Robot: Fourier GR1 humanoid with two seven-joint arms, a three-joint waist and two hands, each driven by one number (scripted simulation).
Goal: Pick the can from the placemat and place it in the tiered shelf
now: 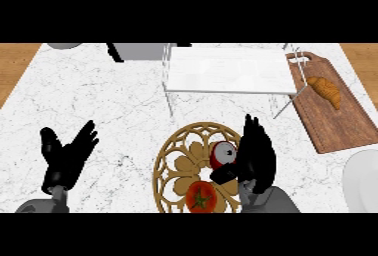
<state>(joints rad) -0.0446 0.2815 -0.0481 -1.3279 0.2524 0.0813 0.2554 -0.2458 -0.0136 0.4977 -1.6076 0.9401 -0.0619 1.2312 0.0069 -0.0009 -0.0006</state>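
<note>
No writing is showing on the red can [222, 154], standing on the placemat [177, 160]; right hand [255, 152] is touching it, fingers straight.

left robot hand [68, 156]: open, fingers up | right robot hand [255, 152]: fingers straight, thumb out

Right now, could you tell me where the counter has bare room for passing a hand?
Bare marble lies between the left hand and the placemat, and between placemat and shelf. It is crowded on the placemat: can, tomato, right hand.
</note>
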